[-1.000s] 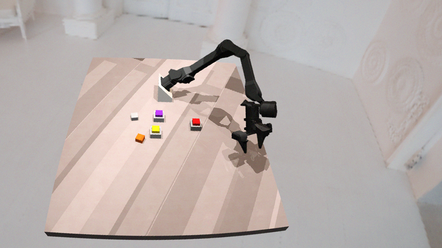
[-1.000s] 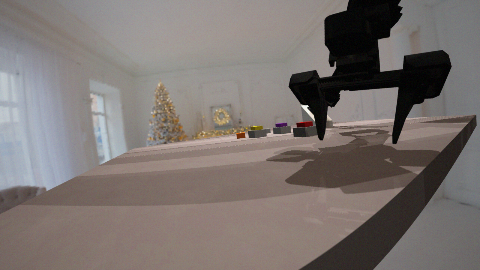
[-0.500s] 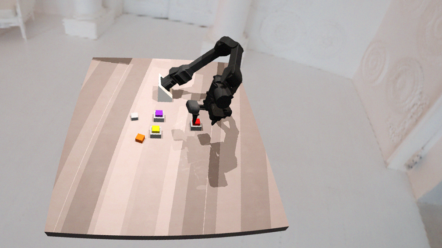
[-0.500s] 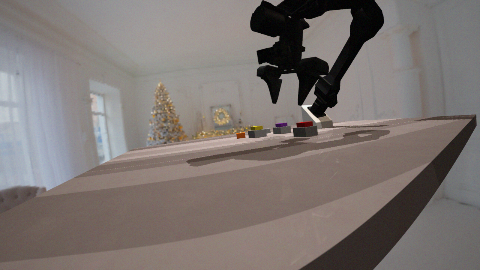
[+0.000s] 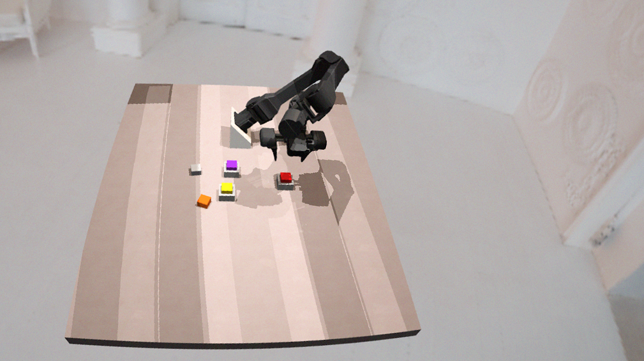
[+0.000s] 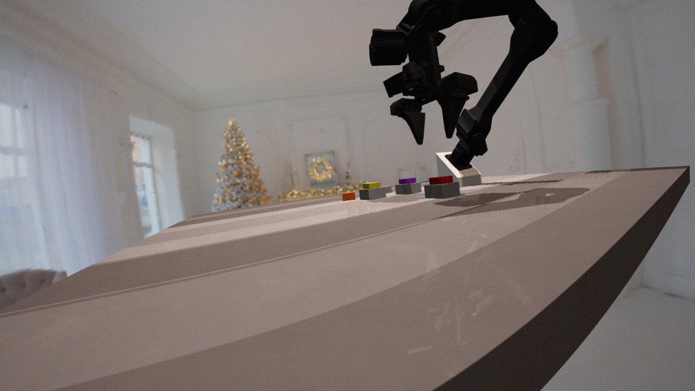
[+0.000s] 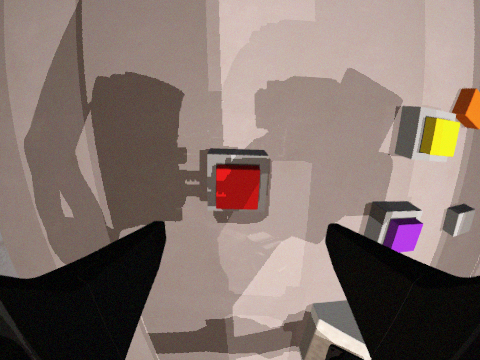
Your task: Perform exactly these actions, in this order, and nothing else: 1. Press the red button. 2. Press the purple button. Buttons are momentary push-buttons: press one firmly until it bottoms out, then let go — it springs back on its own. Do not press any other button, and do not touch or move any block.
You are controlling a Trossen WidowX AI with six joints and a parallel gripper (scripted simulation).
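The red button sits on a grey-white base, its cap standing up. The purple button stands on its own base to the left of it in the top view, cap also raised. My gripper is open and empty, pointing down, well above the table and touching nothing. In the wrist view the red button lies ahead of the space between the fingertips, near the middle of the picture, and the purple button shows beyond the right fingertip.
A yellow button stands near the purple one. An orange block lies beside the yellow button. A small white block lies beside the purple one. The arm's pale base mount stands behind the buttons.
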